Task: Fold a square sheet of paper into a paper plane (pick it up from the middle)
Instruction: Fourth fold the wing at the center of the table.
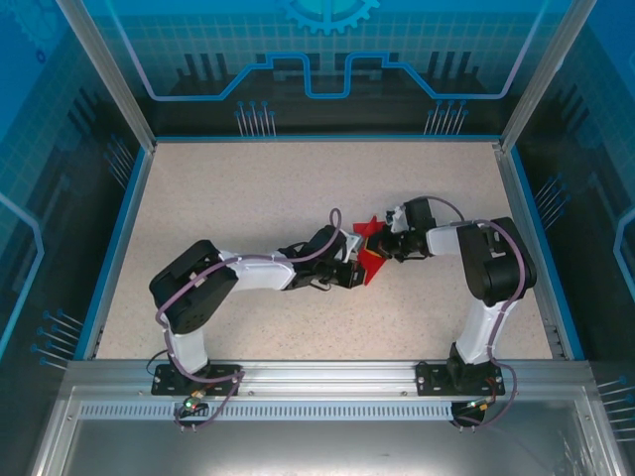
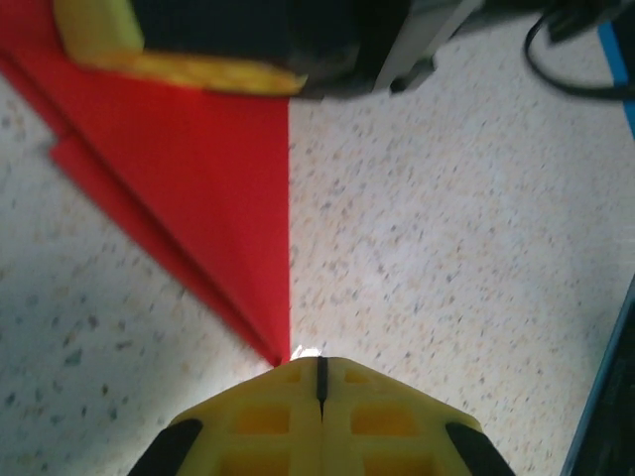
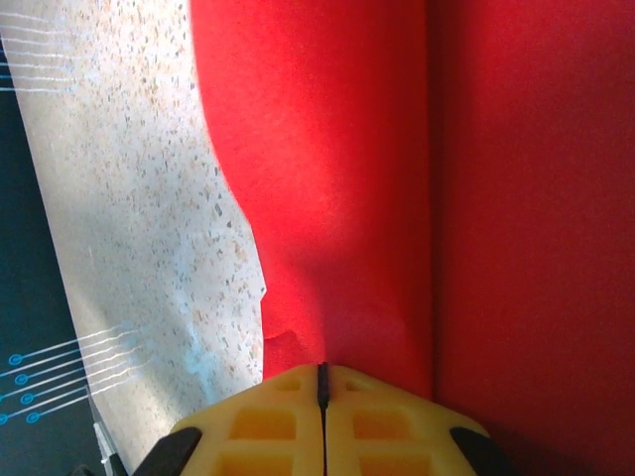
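Folding is at mid-course: we judge the paper (image 1: 370, 260) to be creased already but not yet a finished plane. It lies near the centre of the table (image 1: 248, 198), between the two grippers. The paper is bright red and unmarked. In the left wrist view it tapers to a sharp point, with a second layer stepping out along one slanted edge.

Left gripper (image 2: 319, 369): jaws pressed together, tips touching that point. We cannot tell whether they pin it.

Right gripper (image 3: 321, 372): jaws pressed together on an edge of the paper, which puckers and curves upward there.

Next move, in our judgement: hold the point steady, carry the raised flap to the centre line, align the edges, then press the crease flat.
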Robot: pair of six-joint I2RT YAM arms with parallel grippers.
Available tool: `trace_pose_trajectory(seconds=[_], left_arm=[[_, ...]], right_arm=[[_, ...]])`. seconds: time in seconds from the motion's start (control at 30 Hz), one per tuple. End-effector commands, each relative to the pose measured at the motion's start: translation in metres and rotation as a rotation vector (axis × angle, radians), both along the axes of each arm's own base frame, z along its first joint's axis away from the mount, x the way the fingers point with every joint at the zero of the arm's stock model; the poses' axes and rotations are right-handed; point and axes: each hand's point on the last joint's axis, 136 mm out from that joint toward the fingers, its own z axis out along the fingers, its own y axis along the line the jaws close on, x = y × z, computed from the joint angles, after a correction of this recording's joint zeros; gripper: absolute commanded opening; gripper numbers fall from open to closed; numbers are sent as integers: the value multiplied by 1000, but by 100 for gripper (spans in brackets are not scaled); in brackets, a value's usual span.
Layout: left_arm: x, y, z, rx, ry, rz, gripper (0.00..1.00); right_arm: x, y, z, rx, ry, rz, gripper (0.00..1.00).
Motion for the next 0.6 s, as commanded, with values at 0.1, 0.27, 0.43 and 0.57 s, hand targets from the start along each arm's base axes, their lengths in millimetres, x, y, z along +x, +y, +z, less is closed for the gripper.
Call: trace_pose_trajectory(seconds=[0.1, 0.27, 0.43, 0.57], left_arm=[[22, -18, 9, -45, -33, 21, 0], [23, -22, -6, -21, -9, -2, 0], [15, -15, -26, 8, 18, -13, 0], [8, -4, -43, 59, 29, -15, 0]], right_arm=[[-27, 1, -5, 26, 95, -1, 6], [-30, 5, -2, 64, 97, -2, 6], [-30, 10, 3, 112, 104, -2, 6], [-30, 11, 5, 131, 107, -2, 6]])
